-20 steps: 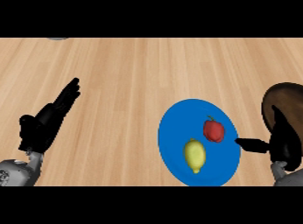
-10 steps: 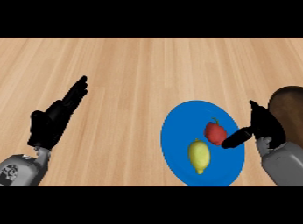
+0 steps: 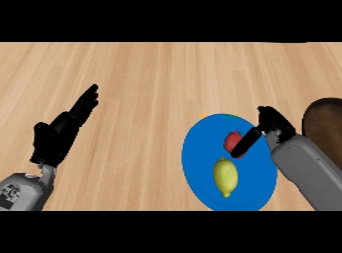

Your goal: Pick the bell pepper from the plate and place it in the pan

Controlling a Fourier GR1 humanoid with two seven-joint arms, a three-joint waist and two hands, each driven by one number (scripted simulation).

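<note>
Left: left hand (image 3: 61, 133), relaxed open, resting, well apart from blue plate (image 3: 201, 165). On plate's far half: red bell pepper (image 3: 235, 142), lemon (image 3: 226, 176) nearer. Against pepper's right side: right hand (image 3: 270, 124), the closer one, grasp impossible to tell. Rightmost: brown pan (image 3: 336, 129).

We see a yellow lemon (image 3: 226, 177) toward the lower right, its long axis running near to far, and a pale wood-grained counter (image 3: 152, 84).

Here's the tabletop (image 3: 152, 74): light, warm-toned wood filling the whole view. Its grain runs in long streaks from near to far, and soft, even light falls across the tabletop's surface.
</note>
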